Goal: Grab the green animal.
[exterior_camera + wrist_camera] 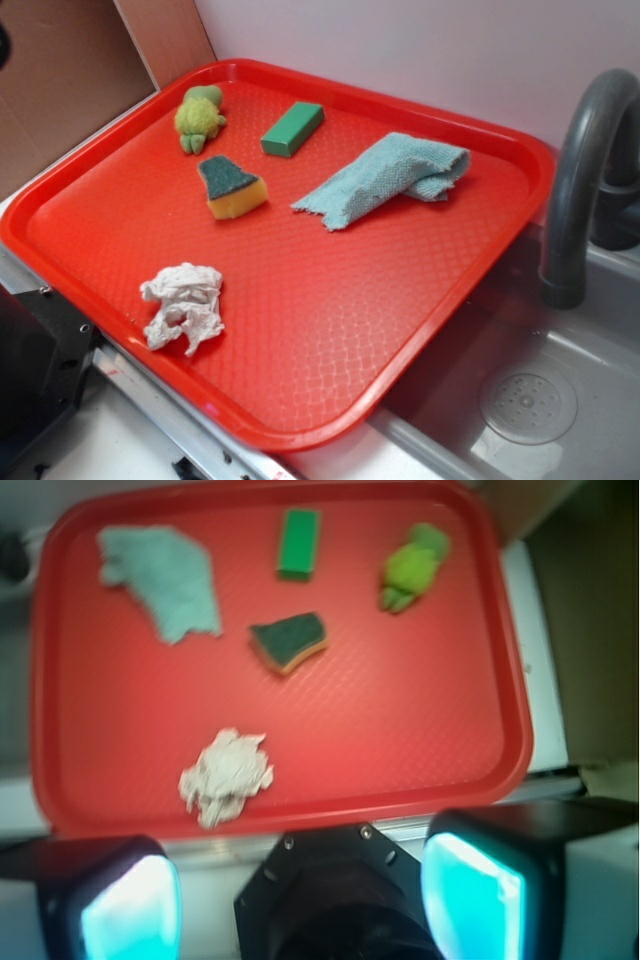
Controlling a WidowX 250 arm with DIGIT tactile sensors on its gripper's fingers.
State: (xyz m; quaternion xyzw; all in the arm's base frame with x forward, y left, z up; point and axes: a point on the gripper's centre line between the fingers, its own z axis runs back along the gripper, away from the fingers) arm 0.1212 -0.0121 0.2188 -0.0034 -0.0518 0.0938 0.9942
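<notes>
Five things lie on the red tray [80, 262]: the green animal [199, 117] in the far corner near the rim, a green block [292, 128] beside it, a sponge [232, 186] just in front of it, a blue cloth [385, 175], and a crumpled paper wad [183, 304] nearer the front edge. In the wrist view the gripper [300, 895] hangs high above the tray's near edge with its fingers [130, 900] spread wide and nothing between them, well apart from the animal [413, 566], which sits toward the upper right. The whole reach is yet to be made, I judge. The main risk is picking the wrong green object, since block and sponge top share its colour and lie close by. Coming down too near the rim could catch a finger on the tray wall, and a shallow close might only pinch fuzz and let the soft toy slip.
</notes>
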